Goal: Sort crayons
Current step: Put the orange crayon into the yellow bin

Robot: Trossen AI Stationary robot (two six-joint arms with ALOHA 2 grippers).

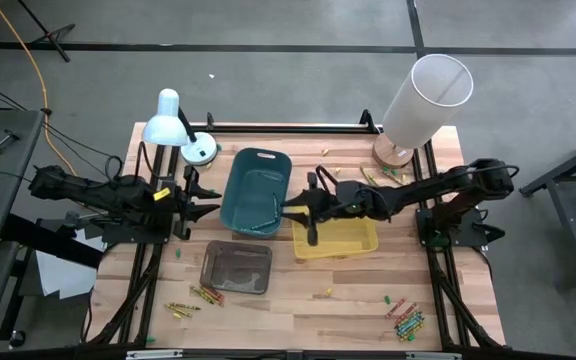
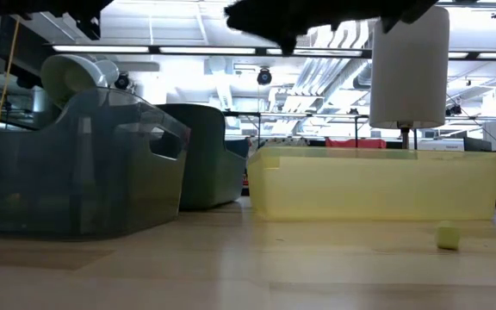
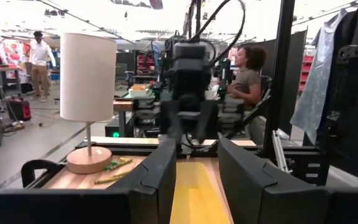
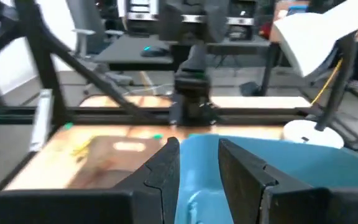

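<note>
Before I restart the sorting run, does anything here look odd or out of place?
Yes: crayons lie in loose heaps on the table, not in bins: near the front left, the front right, and by the white lamp's base. The grey bin looks empty.

A wooden table (image 1: 298, 300) is seen carrying three bins: a teal bin (image 1: 255, 190), a yellow bin (image 1: 336, 238) just beside it, and a clear grey bin (image 1: 236, 267) nearer the front. A white desk lamp (image 1: 180, 130) and a shaded lamp (image 1: 420, 98) are set at the back corners. Crayons (image 1: 404, 318) are scattered near the front corners and by the shaded lamp's base.
</note>
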